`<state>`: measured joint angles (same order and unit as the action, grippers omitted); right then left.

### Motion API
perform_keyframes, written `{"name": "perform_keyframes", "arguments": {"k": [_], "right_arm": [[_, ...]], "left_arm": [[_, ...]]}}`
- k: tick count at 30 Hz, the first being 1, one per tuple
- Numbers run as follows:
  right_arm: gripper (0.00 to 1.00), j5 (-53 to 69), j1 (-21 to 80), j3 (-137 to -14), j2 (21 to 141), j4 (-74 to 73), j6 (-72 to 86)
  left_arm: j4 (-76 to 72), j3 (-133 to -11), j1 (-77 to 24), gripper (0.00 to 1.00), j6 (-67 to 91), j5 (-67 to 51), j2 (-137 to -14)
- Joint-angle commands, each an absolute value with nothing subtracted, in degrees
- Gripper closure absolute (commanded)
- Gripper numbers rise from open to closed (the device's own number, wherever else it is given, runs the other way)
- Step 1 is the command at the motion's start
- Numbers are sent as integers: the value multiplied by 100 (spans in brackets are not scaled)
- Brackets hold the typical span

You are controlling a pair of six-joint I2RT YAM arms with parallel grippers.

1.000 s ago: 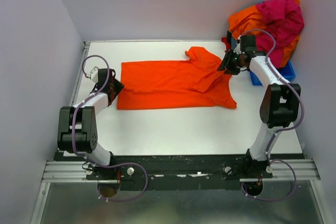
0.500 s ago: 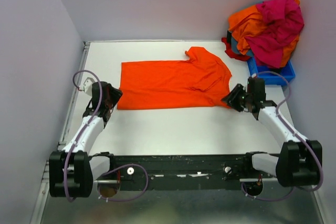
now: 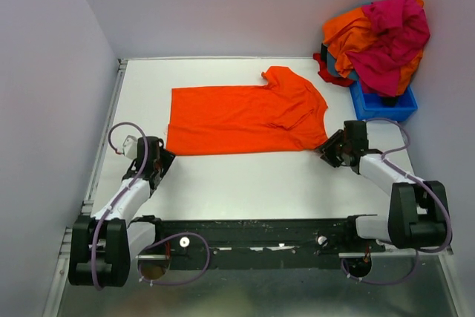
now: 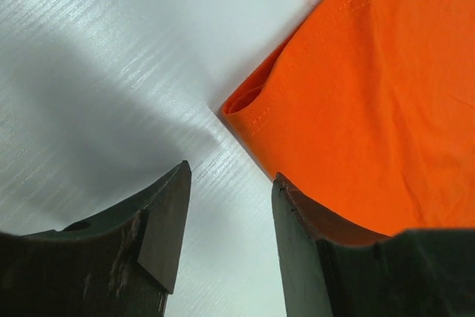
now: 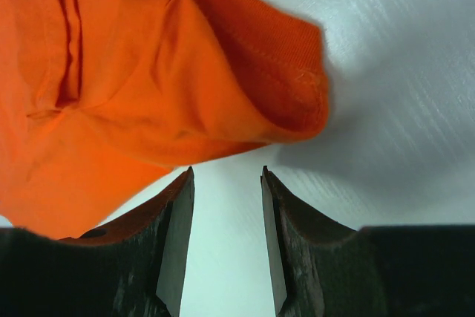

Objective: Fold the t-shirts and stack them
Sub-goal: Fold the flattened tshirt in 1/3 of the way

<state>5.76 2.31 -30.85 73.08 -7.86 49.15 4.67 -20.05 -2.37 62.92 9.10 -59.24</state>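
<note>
An orange t-shirt (image 3: 245, 118) lies spread on the white table, its right sleeve area bunched and folded over. My left gripper (image 3: 162, 161) is open, low on the table just short of the shirt's near-left hem corner (image 4: 241, 105). My right gripper (image 3: 331, 148) is open, low beside the shirt's near-right corner (image 5: 297, 102), with nothing between the jaws. In both wrist views bare table shows between the fingers.
A blue bin (image 3: 382, 105) at the back right holds a heap of orange and magenta shirts (image 3: 378, 35). White walls close in the table on the left, back and right. The black rail (image 3: 252, 243) runs along the near edge.
Both arms have come toward the near edge. The right gripper has left the shirt's far-right sleeve for its near-right corner. The left gripper has dropped to the near-left corner.
</note>
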Motion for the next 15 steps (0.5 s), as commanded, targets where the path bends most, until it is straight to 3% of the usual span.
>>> {"name": "perform_keyframes", "arguments": {"k": [1, 7, 11, 15], "right_arm": [[51, 27, 246, -3331, 7707, -387, 5247], [57, -536, 220, -3480, 7980, -360, 5370], [70, -992, 211, -3428, 7946, -395, 5397], [92, -1011, 220, -3524, 8033, -378, 5221]], "left_arm": [[150, -2039, -246, 42, 6416, 1116, -6266], [26, -2057, -255, 44, 6530, 1063, -6670], [-184, -2013, -255, 45, 6706, 1081, -6890], [-290, -1986, -255, 46, 6785, 1151, -7057]]}}
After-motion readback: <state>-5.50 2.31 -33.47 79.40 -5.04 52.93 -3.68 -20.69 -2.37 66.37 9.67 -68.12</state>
